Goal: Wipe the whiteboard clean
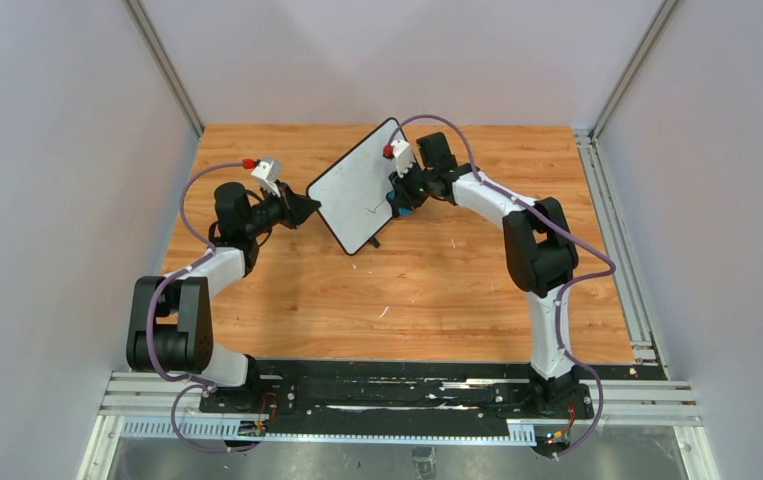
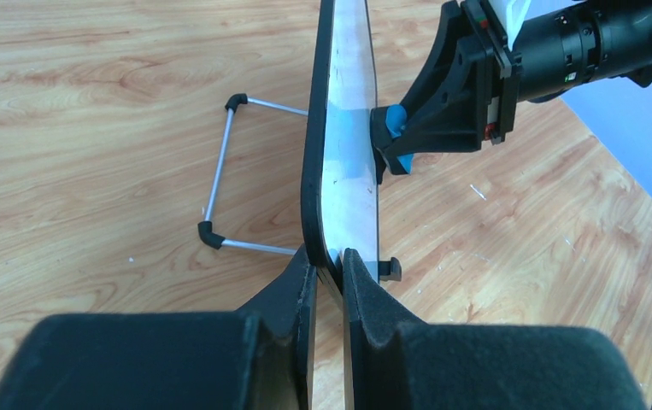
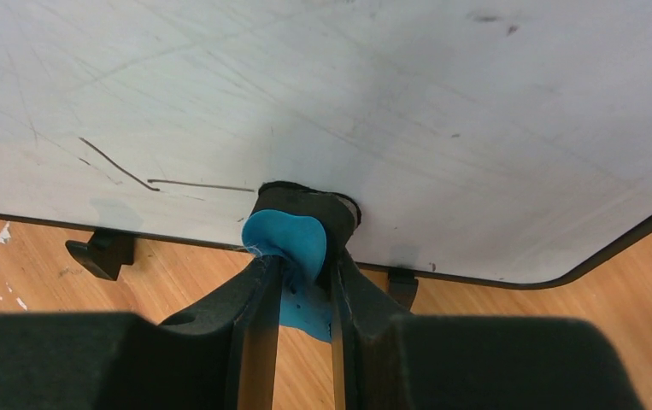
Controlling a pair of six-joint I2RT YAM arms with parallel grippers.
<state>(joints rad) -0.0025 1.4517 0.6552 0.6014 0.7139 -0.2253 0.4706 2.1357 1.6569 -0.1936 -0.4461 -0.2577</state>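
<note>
The whiteboard [image 1: 355, 188] stands tilted on its black feet in the middle of the wooden table. My left gripper [image 1: 307, 207] is shut on its left edge; in the left wrist view the pads [image 2: 329, 260] pinch the black frame of the edge-on board [image 2: 348, 162]. My right gripper [image 1: 400, 196] is shut on a blue eraser [image 3: 290, 242], whose black felt presses against the white face [image 3: 390, 102] near the bottom edge. Thin black lines [image 3: 187, 184] remain just left of the eraser. The same eraser [image 2: 397, 121] shows against the board in the left wrist view.
A wire stand [image 2: 220, 175] props the board from behind. Small black feet [image 3: 102, 253] rest on the wood. Aluminium rails [image 1: 612, 230] run along the table's right side, grey walls enclose it, and the black base plate [image 1: 397, 390] lies at the near edge.
</note>
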